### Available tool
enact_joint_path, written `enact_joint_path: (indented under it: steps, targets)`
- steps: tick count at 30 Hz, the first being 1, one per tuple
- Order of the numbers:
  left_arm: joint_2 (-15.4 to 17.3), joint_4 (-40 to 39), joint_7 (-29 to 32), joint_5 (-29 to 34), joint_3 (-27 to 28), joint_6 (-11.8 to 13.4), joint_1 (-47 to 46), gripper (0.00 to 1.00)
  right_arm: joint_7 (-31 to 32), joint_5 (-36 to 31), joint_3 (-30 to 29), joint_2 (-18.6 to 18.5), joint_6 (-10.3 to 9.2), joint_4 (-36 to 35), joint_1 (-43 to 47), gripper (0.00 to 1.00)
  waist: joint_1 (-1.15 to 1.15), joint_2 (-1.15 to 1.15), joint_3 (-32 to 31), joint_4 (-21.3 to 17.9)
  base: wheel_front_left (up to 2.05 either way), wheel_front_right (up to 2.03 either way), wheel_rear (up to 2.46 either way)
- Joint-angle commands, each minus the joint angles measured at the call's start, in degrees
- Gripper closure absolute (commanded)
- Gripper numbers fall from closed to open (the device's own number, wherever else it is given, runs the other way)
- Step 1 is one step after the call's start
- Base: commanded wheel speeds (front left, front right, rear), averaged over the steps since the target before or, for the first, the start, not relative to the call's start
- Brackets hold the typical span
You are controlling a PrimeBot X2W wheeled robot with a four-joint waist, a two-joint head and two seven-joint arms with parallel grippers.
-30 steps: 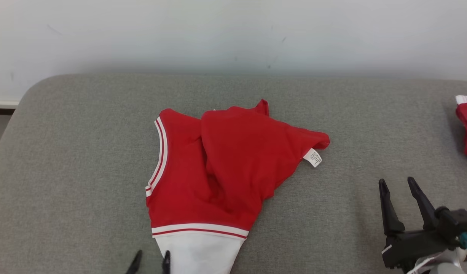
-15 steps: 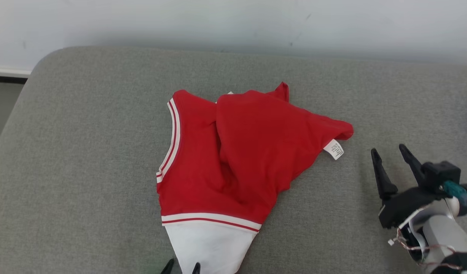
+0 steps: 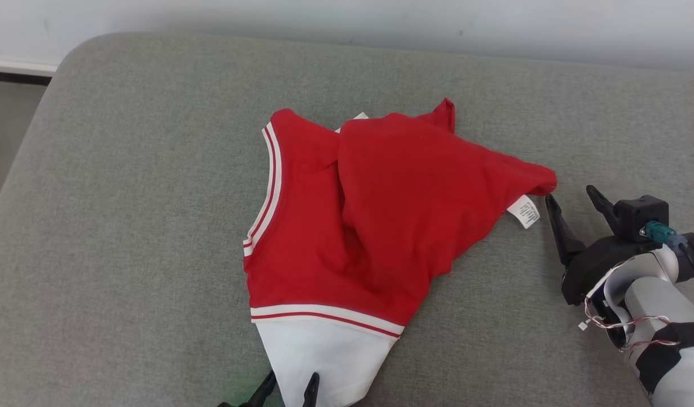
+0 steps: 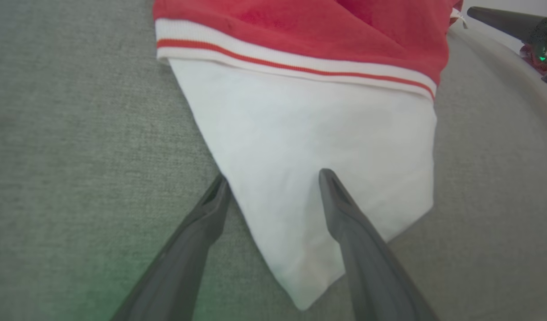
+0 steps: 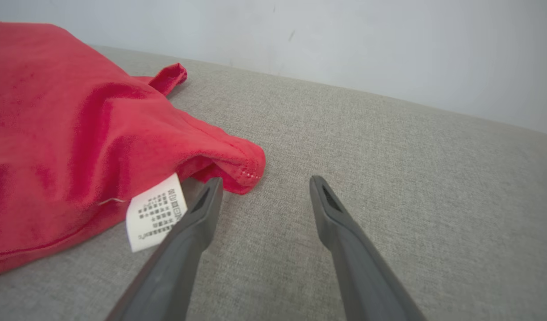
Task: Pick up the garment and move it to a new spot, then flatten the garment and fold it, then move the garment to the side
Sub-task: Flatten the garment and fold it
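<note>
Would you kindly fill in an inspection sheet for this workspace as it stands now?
Surface: grey fabric cushion, rounded far-left corner.
Job's things: red garment, crumpled, white end nearest the robot; care label at its right corner.
Clutter: nothing seen.
Grippers: left gripper open, straddling the white end's edge; right gripper open beside the care label, holding nothing.
Cables: thin wires and a teal connector on the right wrist.
Surroundings: pale wall behind the cushion.

Red, white-striped garment [image 3: 380, 226]; grey cushion [image 3: 126, 198]
</note>
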Motion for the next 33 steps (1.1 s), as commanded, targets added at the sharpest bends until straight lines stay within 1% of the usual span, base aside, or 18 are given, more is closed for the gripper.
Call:
enact_joint_path:
  steps: [1, 12, 13, 14, 15, 16, 17, 18, 20, 22, 23, 28, 33]
  targets:
    - [-0.02, 0.71, 0.26, -0.59, -0.36, 0.07, -1.15, 0.0, -0.04, 1.03, 1.54, -0.48, -0.16, 1.58, -1.32, 0.0, 0.0, 0.0, 1.03, 0.92, 0.0, 0.0, 0.0]
    - [-0.94, 0.66, 0.37, -2.52, -3.96, 0.04, -4.21, 0.0, -0.03, 6.95, 7.16, -0.86, -0.16, 7.1, -6.41, 0.0, 0.0, 0.0, 3.84, 3.07, 0.0, 0.0, 0.0]
    - [-1.07, 0.72, 0.39, -2.9, -4.45, 0.02, -4.41, 0.0, -0.01, 7.36, 7.64, -0.77, -0.16, 7.32, -6.6, 0.35, 0.0, 0.0, 3.97, 3.2, 0.0, 0.0, 0.0]
    - [-1.2, 0.85, 0.39, -3.09, -4.92, 0.01, -4.58, 0.09, 0.0, 7.86, 8.11, -0.84, -0.16, 7.38, -6.84, 0.8, 0.0, 0.0, 4.09, 3.3, 0.0, 0.0, 0.0]
    - [-1.2, 0.85, 0.39, -3.09, -4.92, 0.01, -4.58, 0.09, 0.0, 7.86, 8.11, -0.84, -0.16, 7.38, -6.84, 0.8, 0.0, 0.0, 4.09, 3.3, 0.0, 0.0, 0.0]
    - [-1.29, 1.01, 0.38, -3.19, -5.36, -0.04, -4.69, 0.36, 0.0, 8.34, 8.57, -0.86, -0.16, 7.46, -6.96, 1.0, 0.0, 0.0, 4.2, 3.35, 0.0, 0.0, 0.0]
    - [-1.38, 1.23, 0.38, -3.57, -5.81, -0.07, -4.88, 0.72, 0.01, 8.84, 9.06, -0.8, -0.16, 7.61, -7.01, 1.0, 0.0, 0.0, 4.25, 3.34, 0.0, 0.0, 0.0]
    - [-1.49, 1.32, 0.39, -3.98, -6.27, -0.1, -5.11, 1.0, 0.02, 9.28, 9.51, -0.81, -0.16, 7.65, -7.17, 1.0, 0.0, 0.0, 4.26, 3.28, 0.0, 0.0, 0.0]
    - [-1.63, 0.67, 0.42, -4.77, -6.45, -0.11, -5.25, 1.0, 0.0, 9.89, 9.81, -1.24, -0.16, 6.64, -7.23, 1.0, 0.0, 0.0, 4.06, 3.01, 0.0, 0.0, 0.0]
    - [-1.29, -0.91, 0.22, -6.33, -5.3, 0.0, -5.02, 1.0, -0.01, 10.1, 9.78, -2.09, -0.16, 4.88, -6.63, 1.0, 0.0, 0.0, 3.49, 2.57, 0.0, 0.0, 0.0]
    - [-1.23, -2.36, 0.1, -6.67, -4.35, 0.06, -4.58, 1.0, -0.02, 10.08, 9.47, -2.81, -0.16, 2.72, -5.38, 1.0, 0.0, 0.0, 2.63, 1.93, 0.0, 0.0, 0.0]
    - [-0.89, -6.68, -0.03, -7.41, -1.32, 0.06, -3.65, 1.0, -0.02, 9.57, 7.61, -5.13, -0.16, -3.03, -0.63, 1.0, 0.0, 0.0, 0.02, 0.18, 0.0, 0.0, 0.0]
    - [0.24, -11.66, -0.03, -8.31, 2.11, 0.06, -2.78, 1.0, -0.02, 8.51, 5.61, -7.0, -0.16, -9.64, 5.67, 1.0, 0.0, 0.0, -2.73, -1.73, 0.0, 0.0, 0.0]
